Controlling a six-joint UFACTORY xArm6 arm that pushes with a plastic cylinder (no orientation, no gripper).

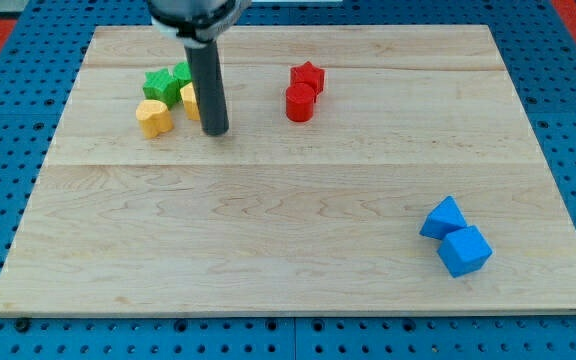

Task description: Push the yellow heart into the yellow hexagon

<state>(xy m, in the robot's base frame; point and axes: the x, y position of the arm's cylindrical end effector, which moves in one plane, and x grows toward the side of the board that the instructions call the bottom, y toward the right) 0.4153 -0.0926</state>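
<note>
A yellow block, heart-like in shape, lies at the upper left of the wooden board. A second yellow block, partly hidden behind my rod, lies just to its right; its shape cannot be made out. My tip rests on the board just right of and slightly below this second yellow block, touching or nearly touching it. Two green blocks sit right behind the yellow ones.
A red star and a red cylinder sit together at the upper middle. A blue triangle-like block and a blue cube lie at the lower right. A blue pegboard surrounds the board.
</note>
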